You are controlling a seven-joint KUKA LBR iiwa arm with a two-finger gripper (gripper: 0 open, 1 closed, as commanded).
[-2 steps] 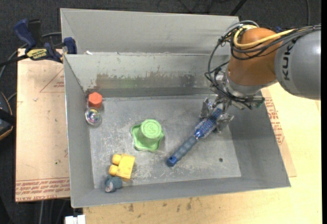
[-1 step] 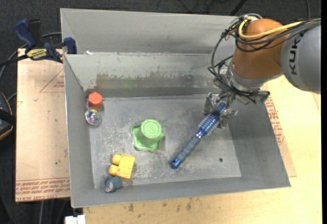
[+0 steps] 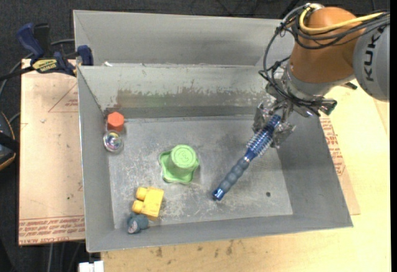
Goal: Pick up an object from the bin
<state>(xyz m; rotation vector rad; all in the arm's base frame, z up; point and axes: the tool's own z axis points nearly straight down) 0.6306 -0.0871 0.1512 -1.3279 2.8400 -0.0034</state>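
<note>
Camera view: bin point(image 3: 93, 140) of grey metal, floor scuffed and scratched. Six loose things in all, one of each kind.

Along the left edge, toward the far-left corner: one orange block point(image 3: 115, 121), small, matte, chunky. Just beside it on the near side: one clear ball point(image 3: 113, 141), glossy, with glints on it.

Near-left corner: one yellow block point(image 3: 149, 201), plastic, two bumps on its left side. Touching or nearly touching its near-left corner: one blue-grey lump point(image 3: 138, 223), small and rounded; what it is cannot be told.

Middle of the floor, a little left: one green cup point(image 3: 180, 164), plastic, round flat face upward, on a squarish flared base.

Right of centre: one blue stick point(image 3: 239, 168), long, thin, ribbed or beaded along its length and paler toward the top. Its long axis is diagonal: the low end is near the middle of the floor toward the near edge, and the high end points to the far-right corner.

Gripper point(image 3: 272, 128) near the far-right corner, under the orange wrist cover. Fingers narrow, closed on the stick's upper end.
</note>
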